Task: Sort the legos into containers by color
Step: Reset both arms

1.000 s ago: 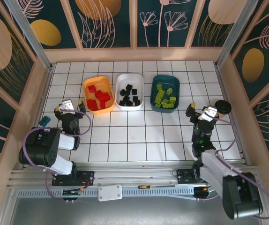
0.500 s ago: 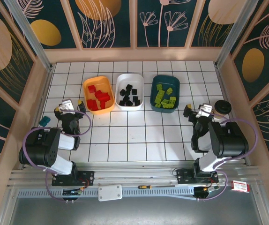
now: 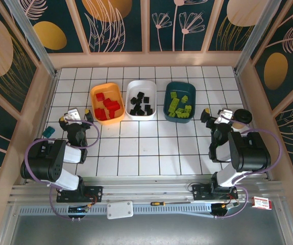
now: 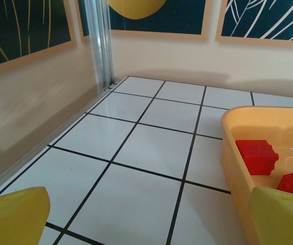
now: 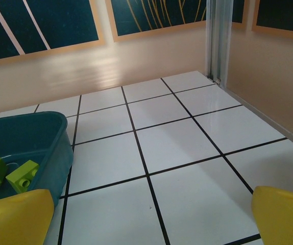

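Note:
Three containers stand in a row at the back: an orange tray [image 3: 93, 94] with red legos [image 3: 108, 106], a white tray [image 3: 141, 83] with black legos [image 3: 141, 104], and a dark teal tray [image 3: 167, 97] with lime green legos [image 3: 178, 104]. My left gripper [image 3: 75, 120] hangs open just left of and nearer than the orange tray. In the left wrist view, the left gripper [image 4: 149, 224] has bare tile between its yellow fingertips [image 4: 14, 217], and the orange tray [image 4: 233, 153] with a red lego [image 4: 256, 155] lies to the right. My right gripper [image 3: 219, 118], also open, is right of the teal tray [image 5: 44, 138]; the right gripper [image 5: 149, 219] holds nothing.
A small teal block [image 3: 48, 132] lies by the left wall beside the left arm. A black-lidded cup [image 3: 242, 116] stands just right of the right gripper. Wooden walls close in the tiled floor on three sides. Open tiles stretch between the arms in front of the trays.
The right arm has folded back over its base, and its gripper has shifted slightly to the left. The left arm, trays and legos have not moved.

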You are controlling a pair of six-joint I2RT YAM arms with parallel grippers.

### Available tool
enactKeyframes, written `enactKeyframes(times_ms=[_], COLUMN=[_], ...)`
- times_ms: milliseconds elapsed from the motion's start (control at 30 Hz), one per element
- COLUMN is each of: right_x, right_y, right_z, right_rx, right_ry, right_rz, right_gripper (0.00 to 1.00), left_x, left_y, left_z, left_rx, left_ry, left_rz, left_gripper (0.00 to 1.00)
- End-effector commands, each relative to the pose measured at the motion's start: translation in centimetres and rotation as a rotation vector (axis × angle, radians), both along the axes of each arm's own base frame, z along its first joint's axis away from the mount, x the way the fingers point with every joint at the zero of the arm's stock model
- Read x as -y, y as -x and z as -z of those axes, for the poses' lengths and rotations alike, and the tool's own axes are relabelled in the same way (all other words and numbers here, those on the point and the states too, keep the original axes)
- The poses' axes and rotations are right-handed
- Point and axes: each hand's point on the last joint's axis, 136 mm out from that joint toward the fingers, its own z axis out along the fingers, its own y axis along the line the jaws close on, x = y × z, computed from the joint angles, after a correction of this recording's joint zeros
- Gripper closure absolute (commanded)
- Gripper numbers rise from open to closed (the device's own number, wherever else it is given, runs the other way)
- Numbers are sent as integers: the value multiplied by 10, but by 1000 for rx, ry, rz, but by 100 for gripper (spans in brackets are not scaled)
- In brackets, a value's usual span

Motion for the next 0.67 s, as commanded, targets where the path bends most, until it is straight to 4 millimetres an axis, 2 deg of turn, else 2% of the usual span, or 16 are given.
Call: enactKeyframes(times_ms=[0,633], right_x=[1,1], right_y=[-2,-2], right_z=[-9,-9], right_rx=[34,35], right_ry=[-10,-10], right_rz=[7,9], right_gripper=[1,1], left_x=[-4,-5], left_y=[-3,-3], left_z=[-13,-13], left_rx=[59,57], left_ry=[22,22], left_rz=[-20,-23], left_gripper=[1,1])
